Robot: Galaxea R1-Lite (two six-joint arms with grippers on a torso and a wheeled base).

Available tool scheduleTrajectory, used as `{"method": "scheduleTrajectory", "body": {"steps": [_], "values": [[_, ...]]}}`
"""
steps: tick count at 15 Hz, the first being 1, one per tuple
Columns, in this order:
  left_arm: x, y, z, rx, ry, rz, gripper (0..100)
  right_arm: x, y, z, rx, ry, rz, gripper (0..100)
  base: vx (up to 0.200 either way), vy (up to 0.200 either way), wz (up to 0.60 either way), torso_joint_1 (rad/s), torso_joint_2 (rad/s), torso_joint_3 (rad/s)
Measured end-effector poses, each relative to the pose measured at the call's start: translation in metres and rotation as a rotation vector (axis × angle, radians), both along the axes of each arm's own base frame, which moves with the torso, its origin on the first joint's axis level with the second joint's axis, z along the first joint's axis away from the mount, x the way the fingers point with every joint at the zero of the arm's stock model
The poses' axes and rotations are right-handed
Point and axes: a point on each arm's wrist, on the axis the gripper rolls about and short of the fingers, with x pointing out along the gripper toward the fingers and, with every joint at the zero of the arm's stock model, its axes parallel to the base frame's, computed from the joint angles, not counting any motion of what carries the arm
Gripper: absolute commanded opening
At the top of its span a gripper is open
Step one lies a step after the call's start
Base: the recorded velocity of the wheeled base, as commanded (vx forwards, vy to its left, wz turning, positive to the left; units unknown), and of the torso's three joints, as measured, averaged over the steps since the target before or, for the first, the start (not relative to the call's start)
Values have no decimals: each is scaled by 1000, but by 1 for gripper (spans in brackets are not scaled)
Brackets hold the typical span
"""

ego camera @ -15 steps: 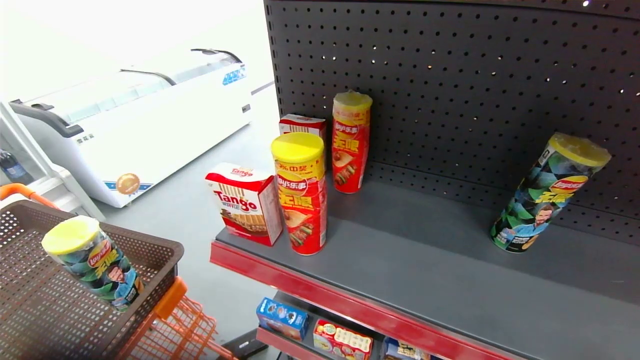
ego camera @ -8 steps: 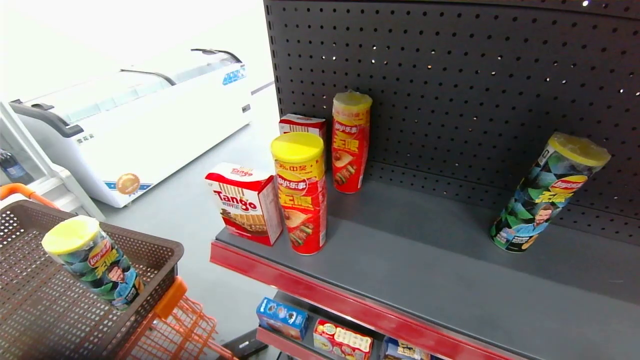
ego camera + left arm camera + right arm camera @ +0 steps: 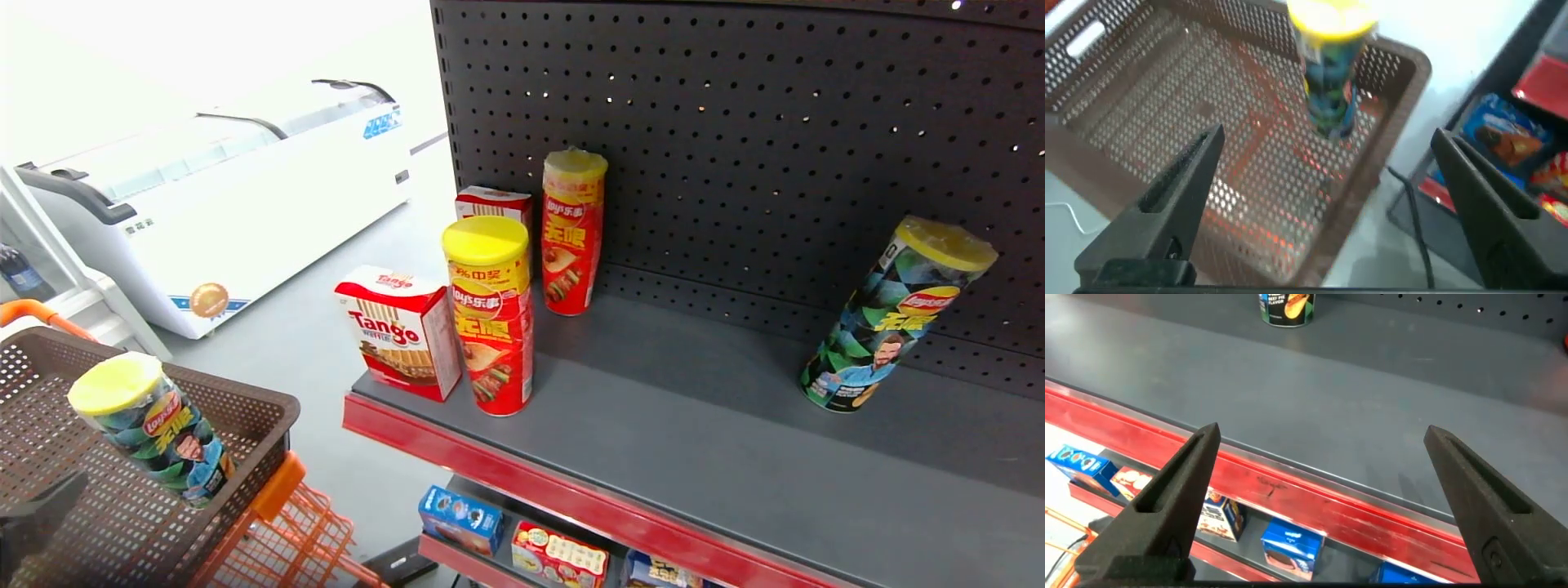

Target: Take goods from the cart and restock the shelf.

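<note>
Chips can (image 3: 151,429) stands in the brown cart basket (image 3: 245,390) at near left, and with both our left gripper (image 3: 1327,137) and right gripper (image 3: 1320,434) spread wide and empty, we judge it light, stiff and slick, best squeezed gently mid-body below the lid (image 3: 114,382).

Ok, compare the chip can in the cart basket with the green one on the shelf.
The basket can stands in the brown basket; the shelf can stands on the grey shelf. The open left gripper faces the basket can; the open right gripper faces the shelf can. Both have yellow lids and the same green print.
</note>
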Motion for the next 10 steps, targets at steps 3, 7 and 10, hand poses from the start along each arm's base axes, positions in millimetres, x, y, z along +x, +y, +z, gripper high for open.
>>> {"method": "scheduleTrajectory", "body": {"steps": [3, 7, 10], "values": [[26, 7, -22, 14, -48, -31, 100, 0, 0, 0, 0, 0, 0, 100, 0, 0, 0, 0, 0, 0], [53, 14, -48, -10, -62, -44, 100, 0, 0, 0, 0, 0, 0, 100, 0, 0, 0, 0, 0, 0], [74, 22, -62, -17, -63, -40, 100, 0, 0, 0, 0, 0, 1, 100, 0, 0, 0, 0, 0, 0]]}}
